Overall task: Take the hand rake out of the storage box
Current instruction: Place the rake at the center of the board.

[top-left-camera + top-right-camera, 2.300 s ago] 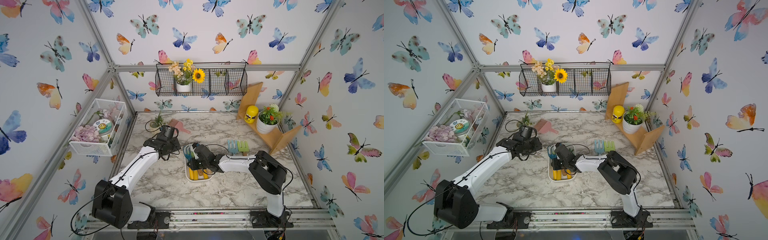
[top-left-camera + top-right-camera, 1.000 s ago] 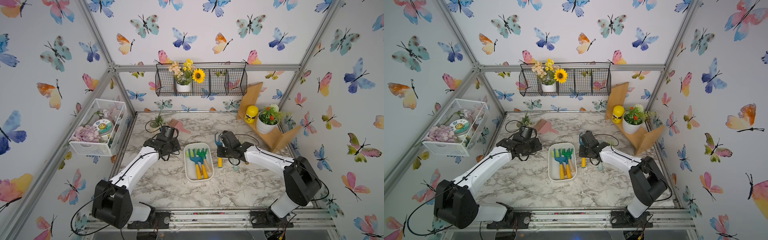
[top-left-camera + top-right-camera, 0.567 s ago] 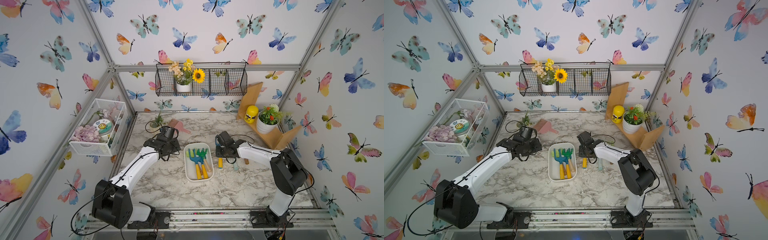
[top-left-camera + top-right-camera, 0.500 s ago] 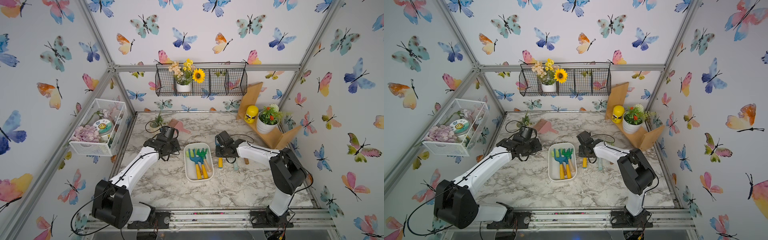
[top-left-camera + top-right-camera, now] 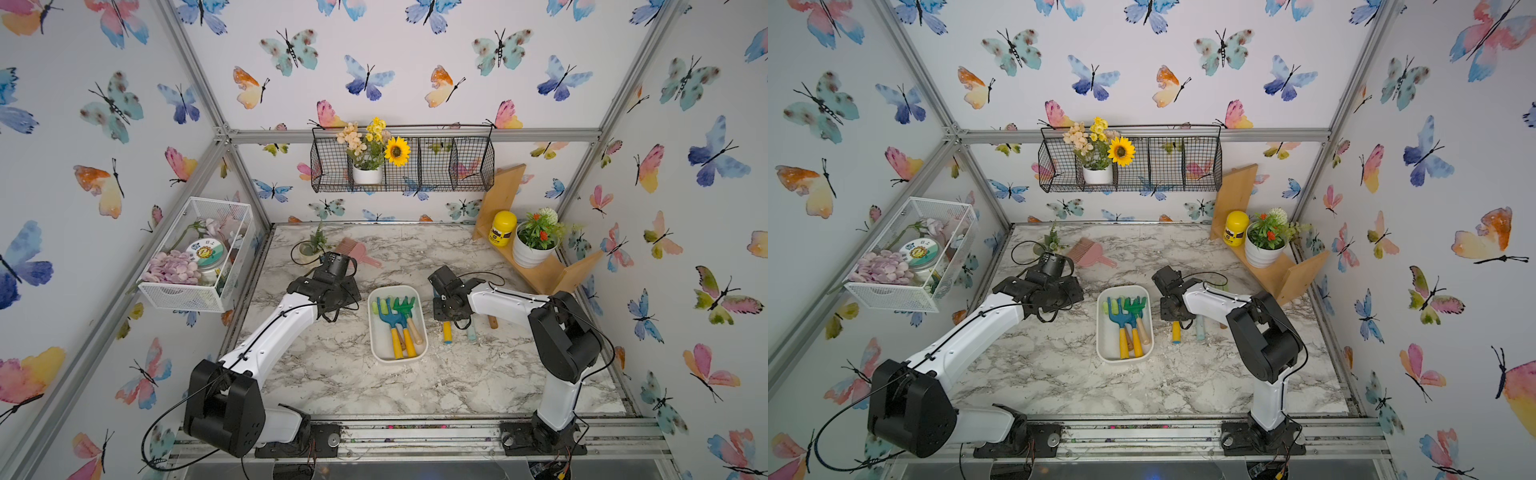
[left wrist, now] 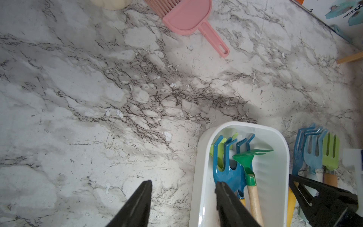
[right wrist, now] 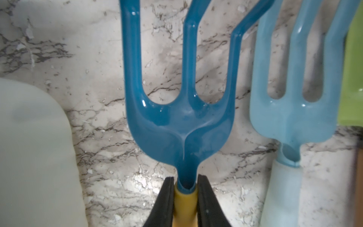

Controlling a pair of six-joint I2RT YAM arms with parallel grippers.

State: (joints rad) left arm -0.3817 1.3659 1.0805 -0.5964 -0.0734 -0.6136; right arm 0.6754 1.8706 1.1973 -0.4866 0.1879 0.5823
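I see a deep blue hand rake [image 7: 180, 125] with a yellow handle, a white storage box [image 5: 379, 347], a grey-veined white marble table [image 5: 332, 374], a pale blue fork [image 7: 290, 118], and a blurred edge, probably lime.

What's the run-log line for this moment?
right claw: shut on blue rake | rake: outside storage box | left claw: open
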